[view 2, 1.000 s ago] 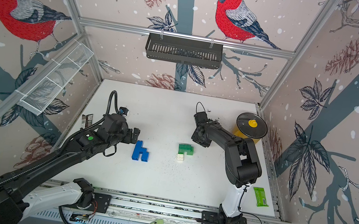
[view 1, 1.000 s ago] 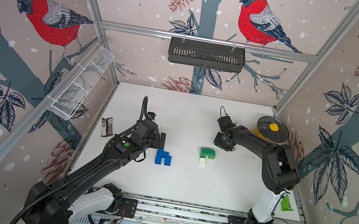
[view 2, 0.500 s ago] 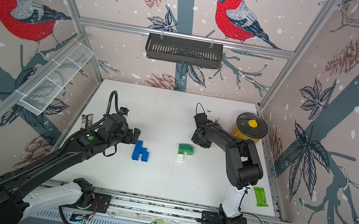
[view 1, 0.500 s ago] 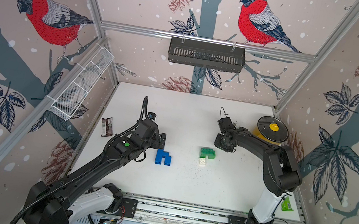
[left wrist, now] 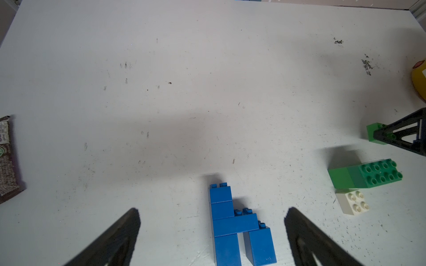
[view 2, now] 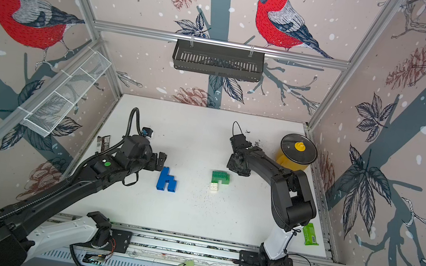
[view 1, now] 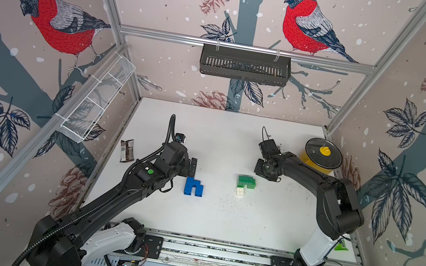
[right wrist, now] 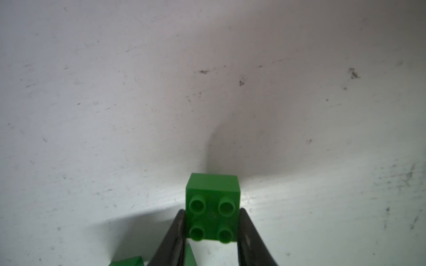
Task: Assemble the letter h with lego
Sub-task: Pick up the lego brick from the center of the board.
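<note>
Right gripper (right wrist: pixel 213 218): closed on a green cube brick (right wrist: pixel 212 186), one finger pressed to each side wall and the four studs facing the wrist camera. Whether the cube rests on the table (view 1: pixel 220 218) or hangs just above it cannot be told. In both top views this gripper sits toward the far right of the table, near a yellow pot (view 1: pixel 316 162) with a dark lid. Left gripper (left wrist: pixel 212 211): wide open and holding nothing, with its two fingers standing to either side of the blue h (left wrist: pixel 230 223) in the wrist view. In a top view the gripper (view 1: pixel 192 165) is just behind that piece. Blue h (view 2: pixel 166 180): all-blue bricks joined as a tall stem, a crossbar and a short leg, lying flat left of centre. Long green brick (view 1: pixel 246 181): right of centre, between the blue h and the right gripper. White brick (view 1: pixel 240 191): just beside its near edge, studs up. Dark wrapper (view 1: pixel 127 150): left table edge. Green packet (view 2: pixel 310 234): right table edge.
</note>
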Motion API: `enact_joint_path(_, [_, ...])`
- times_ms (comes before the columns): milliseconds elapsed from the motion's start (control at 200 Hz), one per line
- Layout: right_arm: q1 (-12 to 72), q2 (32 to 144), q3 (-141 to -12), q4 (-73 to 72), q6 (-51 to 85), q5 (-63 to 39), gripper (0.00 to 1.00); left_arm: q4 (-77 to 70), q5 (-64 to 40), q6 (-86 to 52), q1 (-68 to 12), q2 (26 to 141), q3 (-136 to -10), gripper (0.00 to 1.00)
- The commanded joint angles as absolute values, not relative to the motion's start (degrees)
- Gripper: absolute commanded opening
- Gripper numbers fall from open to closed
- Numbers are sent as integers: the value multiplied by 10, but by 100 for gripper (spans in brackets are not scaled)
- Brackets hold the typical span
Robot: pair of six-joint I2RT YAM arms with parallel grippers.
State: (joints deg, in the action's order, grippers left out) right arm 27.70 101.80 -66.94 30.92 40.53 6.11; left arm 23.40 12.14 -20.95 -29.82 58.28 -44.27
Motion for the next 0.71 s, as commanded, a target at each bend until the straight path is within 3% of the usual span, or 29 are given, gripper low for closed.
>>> enact_joint_path(0, [289,999,-670,327,400,70,8,234,126,-203,-297,581,-443,98])
enact_joint_path(395, [366,931,-691,400,378,101,10,234,123,-204,-297,566,-441,98])
enact_joint_path(700, [425,941,-721,445,363,94,10,235,122,-207,-297,552,-439,98])
